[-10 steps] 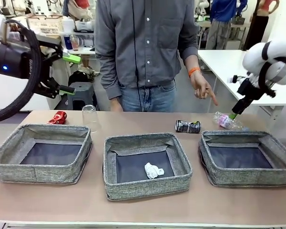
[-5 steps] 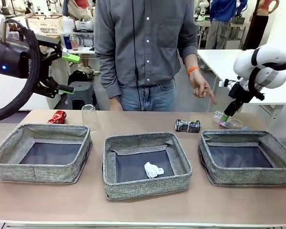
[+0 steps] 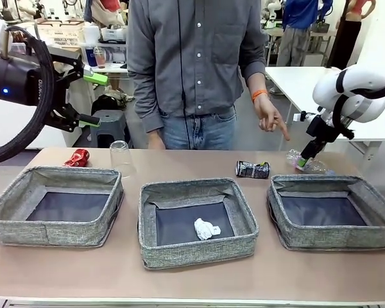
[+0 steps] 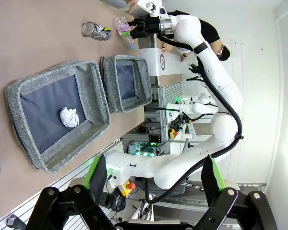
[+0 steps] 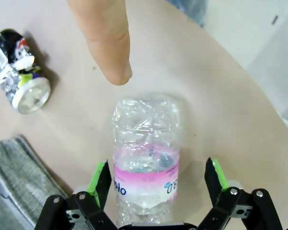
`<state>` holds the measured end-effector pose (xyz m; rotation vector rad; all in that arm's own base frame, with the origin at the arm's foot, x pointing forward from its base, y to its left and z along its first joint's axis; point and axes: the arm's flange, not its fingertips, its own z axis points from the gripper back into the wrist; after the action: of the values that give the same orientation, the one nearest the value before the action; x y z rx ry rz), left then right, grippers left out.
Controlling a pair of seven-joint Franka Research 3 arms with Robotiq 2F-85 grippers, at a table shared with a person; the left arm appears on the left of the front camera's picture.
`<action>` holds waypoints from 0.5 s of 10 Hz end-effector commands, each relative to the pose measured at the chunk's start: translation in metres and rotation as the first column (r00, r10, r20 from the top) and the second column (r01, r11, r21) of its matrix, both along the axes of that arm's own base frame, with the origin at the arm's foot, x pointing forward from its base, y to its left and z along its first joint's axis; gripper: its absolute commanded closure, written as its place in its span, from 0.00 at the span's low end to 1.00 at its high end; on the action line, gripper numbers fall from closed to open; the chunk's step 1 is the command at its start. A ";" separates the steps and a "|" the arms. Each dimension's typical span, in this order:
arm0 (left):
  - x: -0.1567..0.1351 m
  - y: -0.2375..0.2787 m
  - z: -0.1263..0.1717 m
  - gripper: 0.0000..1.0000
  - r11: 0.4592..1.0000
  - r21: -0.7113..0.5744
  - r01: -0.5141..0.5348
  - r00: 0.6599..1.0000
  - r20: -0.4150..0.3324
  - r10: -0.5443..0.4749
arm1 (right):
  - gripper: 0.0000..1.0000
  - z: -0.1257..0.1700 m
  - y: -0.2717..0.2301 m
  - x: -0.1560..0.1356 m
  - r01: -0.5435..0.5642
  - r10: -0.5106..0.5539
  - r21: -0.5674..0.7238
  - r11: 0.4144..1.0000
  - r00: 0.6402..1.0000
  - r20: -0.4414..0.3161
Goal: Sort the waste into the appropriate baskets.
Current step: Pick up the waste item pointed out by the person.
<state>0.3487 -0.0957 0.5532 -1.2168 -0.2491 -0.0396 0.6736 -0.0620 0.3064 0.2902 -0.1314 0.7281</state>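
Note:
My right gripper (image 3: pixel 305 160) is open and lowered over the clear plastic bottle (image 3: pixel 310 165) behind the right basket (image 3: pixel 337 237). In the right wrist view its green pads (image 5: pixel 100 178) flank the bottle (image 5: pixel 146 153) without touching it. A person's finger (image 5: pixel 105 38) points at the bottle. The crushed dark-silver can (image 3: pixel 253 169) lies just to its left. A crumpled white tissue (image 3: pixel 206 228) sits in the middle basket (image 3: pixel 199 251). The crushed red can (image 3: pixel 78 157) and clear cup (image 3: pixel 120 154) stand behind the left basket (image 3: pixel 48 232). My left gripper (image 3: pixel 93 99) hangs open, high at the left.
The person stands at the far edge, one hand (image 3: pixel 273 119) lowered over the table near my right gripper. In the left wrist view the middle basket (image 4: pixel 98 103), the right basket (image 4: pixel 144 79) and my right arm (image 4: pixel 201 52) show far below. A white table (image 3: pixel 308 83) stands behind at right.
My right gripper has come down and to the left, closing in over the bottle. The left arm and the person's pointing hand have stayed put.

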 end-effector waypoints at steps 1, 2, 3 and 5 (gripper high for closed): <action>-0.001 -0.003 -0.003 0.00 1.000 -0.023 -0.005 1.000 0.026 0.006 | 0.00 0.004 0.002 0.008 0.024 -0.024 -0.013 1.000 0.999 -0.041; -0.001 -0.003 -0.003 0.00 1.000 -0.023 -0.005 1.000 0.026 0.006 | 0.26 0.004 0.003 0.009 0.021 -0.022 -0.015 1.000 0.999 -0.044; -0.001 -0.003 -0.003 0.00 1.000 -0.023 -0.005 1.000 0.026 0.006 | 0.44 0.004 0.003 0.009 0.024 -0.025 -0.022 0.999 0.998 -0.052; -0.001 -0.003 -0.003 0.00 1.000 -0.023 -0.005 1.000 0.026 0.006 | 0.58 0.003 0.003 0.009 0.025 -0.027 -0.034 0.999 0.998 -0.061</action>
<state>0.3487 -0.0957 0.5532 -1.2168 -0.2491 -0.0397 0.6738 -0.0616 0.3071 0.2856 -0.0833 0.7091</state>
